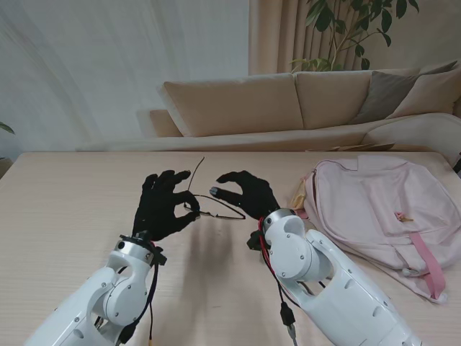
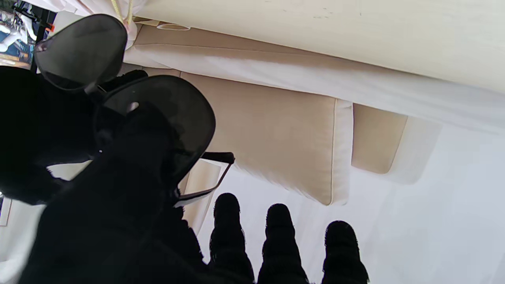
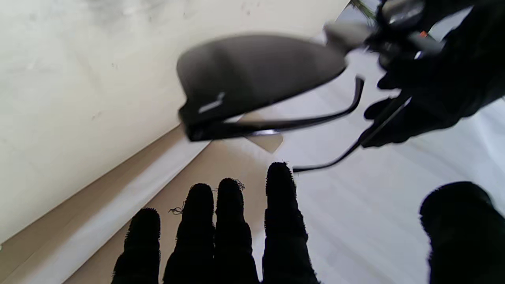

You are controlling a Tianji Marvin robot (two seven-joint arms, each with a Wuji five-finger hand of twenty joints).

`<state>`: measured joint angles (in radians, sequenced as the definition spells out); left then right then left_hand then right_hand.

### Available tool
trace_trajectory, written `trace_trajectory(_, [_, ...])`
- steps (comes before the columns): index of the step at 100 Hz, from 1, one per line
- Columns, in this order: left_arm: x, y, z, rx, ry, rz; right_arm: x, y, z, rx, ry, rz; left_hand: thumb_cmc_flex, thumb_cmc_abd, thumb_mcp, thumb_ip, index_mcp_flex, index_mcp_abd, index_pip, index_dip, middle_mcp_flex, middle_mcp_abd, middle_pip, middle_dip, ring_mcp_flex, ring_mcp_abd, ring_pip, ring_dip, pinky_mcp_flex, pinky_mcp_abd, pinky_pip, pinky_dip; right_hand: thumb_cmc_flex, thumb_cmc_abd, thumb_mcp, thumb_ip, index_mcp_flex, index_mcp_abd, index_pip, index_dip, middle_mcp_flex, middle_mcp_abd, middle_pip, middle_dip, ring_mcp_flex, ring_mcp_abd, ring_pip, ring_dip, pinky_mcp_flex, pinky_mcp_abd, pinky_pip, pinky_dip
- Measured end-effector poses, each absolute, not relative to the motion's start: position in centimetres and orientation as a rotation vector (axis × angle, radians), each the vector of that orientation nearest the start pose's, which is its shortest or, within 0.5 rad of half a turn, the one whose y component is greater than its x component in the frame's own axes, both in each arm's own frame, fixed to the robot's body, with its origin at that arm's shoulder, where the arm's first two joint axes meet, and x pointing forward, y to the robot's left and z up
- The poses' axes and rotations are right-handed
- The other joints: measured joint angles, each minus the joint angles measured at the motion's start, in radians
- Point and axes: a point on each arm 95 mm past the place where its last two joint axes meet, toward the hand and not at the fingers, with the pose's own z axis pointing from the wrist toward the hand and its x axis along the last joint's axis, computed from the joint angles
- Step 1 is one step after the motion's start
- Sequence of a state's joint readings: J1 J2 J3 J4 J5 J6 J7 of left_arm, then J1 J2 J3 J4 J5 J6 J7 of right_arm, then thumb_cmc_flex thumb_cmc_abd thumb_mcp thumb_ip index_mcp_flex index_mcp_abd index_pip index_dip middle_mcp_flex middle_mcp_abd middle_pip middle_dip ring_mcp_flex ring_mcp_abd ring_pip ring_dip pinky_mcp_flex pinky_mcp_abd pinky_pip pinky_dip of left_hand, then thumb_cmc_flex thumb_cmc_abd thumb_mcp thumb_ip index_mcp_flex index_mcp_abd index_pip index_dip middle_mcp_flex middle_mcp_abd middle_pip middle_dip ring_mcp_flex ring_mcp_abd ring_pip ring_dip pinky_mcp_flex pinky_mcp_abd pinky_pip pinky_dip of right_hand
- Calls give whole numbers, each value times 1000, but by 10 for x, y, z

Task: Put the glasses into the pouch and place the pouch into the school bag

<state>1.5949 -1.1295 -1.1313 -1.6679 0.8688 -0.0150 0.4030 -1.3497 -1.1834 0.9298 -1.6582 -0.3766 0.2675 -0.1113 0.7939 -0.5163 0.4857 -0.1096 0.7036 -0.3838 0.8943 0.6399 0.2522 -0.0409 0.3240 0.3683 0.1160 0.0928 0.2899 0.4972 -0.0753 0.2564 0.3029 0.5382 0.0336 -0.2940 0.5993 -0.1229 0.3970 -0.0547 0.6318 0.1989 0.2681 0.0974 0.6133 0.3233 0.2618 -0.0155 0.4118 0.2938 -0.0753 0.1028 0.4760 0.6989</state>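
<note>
- The sunglasses (image 1: 213,203) hang in the air over the table (image 1: 65,216), between the two hands, one temple arm sticking up and away from me.
- The left hand (image 1: 163,206) pinches them at the frame with thumb and forefinger; its other fingers (image 2: 278,236) are spread loose.
- The right hand (image 1: 248,193) is spread just beside the free lens, holding nothing.
- The pink school bag (image 1: 382,209) lies flat on the right, well apart from the hands.
- Behind the table stands a beige sofa (image 1: 302,101).
</note>
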Motion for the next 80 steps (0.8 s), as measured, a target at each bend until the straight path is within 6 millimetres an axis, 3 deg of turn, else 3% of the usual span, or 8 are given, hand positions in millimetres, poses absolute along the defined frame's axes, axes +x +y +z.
trace_trajectory(3, [380, -40, -290, -1112, 1108, -1858, 425, 111, -270, -2132, -1430, -2344, -9, -2, 11, 0, 0, -1, -1, 1, 0, 30, 0, -9, 0, 0, -1, 0, 0, 0, 0, 0, 0, 0, 0, 0, 0, 0, 0, 0, 0, 0, 0, 0, 0, 0, 0, 0, 1, 0, 0, 0])
trace_trajectory(14, [380, -42, -290, -1108, 1133, -1876, 436, 109, -262, -2149, -1357, -2359, -11, -3, 20, 0, 0, -7, -2, 9, 0, 31, -1, -26, 0, 0, -1, 0, 0, 0, 0, 0, 0, 0, 0, 0, 17, -23, 4, 3, -12, 0, 4, -2, 0, -2, 0, 0, 3, 0, -10, 11])
trace_trajectory(29, [381, -46, -290, -1094, 1158, -1903, 442, 110, -248, -2253, -1049, -2271, -11, -3, 20, 0, 0, -7, -2, 10, 0, 31, -7, -32, 0, 0, -11, -3, 0, 0, 0, 0, 1, -12, 0, -1, 26, -37, 5, 12, -24, 0, 16, -1, 0, -11, 0, 0, 0, -6, -13, 13])
trace_trajectory(46, [380, -47, -290, -1089, 1194, -1930, 445, 121, -239, -2216, -1083, -2386, -22, -3, 21, 0, 0, -16, -2, 10, 0, 31, -10, -43, 0, 0, -11, -8, 8, 0, 0, 0, 1, -16, 0, -1, 26, -64, 7, 18, -36, -20, 31, -1, -19, -21, 3, 0, 0, -7, -24, 34])
trace_trajectory(57, [379, -49, -288, -1089, 1197, -1948, 449, 128, -238, -2212, -1049, -2353, -22, -3, 21, 0, 0, -16, -2, 10, 0, 28, -10, -43, 0, 0, -11, -10, 8, 0, 0, 0, 1, -17, 0, -1, 71, -84, 29, 23, -47, -24, 37, -1, -30, -26, 15, 3, 0, -9, -26, 44])
trace_trajectory(68, [377, -50, -286, -1072, 1198, -1952, 451, 135, -237, -2201, -1122, -2304, -23, -3, 21, 0, 0, -16, -2, 10, 0, 11, -10, -43, 0, 0, -11, -13, 8, 0, 0, -2, 1, -17, 0, -1, 101, -92, 26, 26, -47, -33, 37, -1, -40, -32, 19, 3, -2, -10, -35, 50])
trace_trajectory(80, [376, -50, -285, -1067, 1190, -1955, 451, 141, -238, -2183, -1178, -2290, -25, -4, 31, 0, 0, -16, -2, 10, 0, -8, -22, -43, 0, -1, -12, -14, 8, 0, 0, -18, 1, -19, 0, -1, 199, -98, 14, 25, -47, -50, 37, -1, -40, -47, 19, 3, -6, -19, -37, 60])
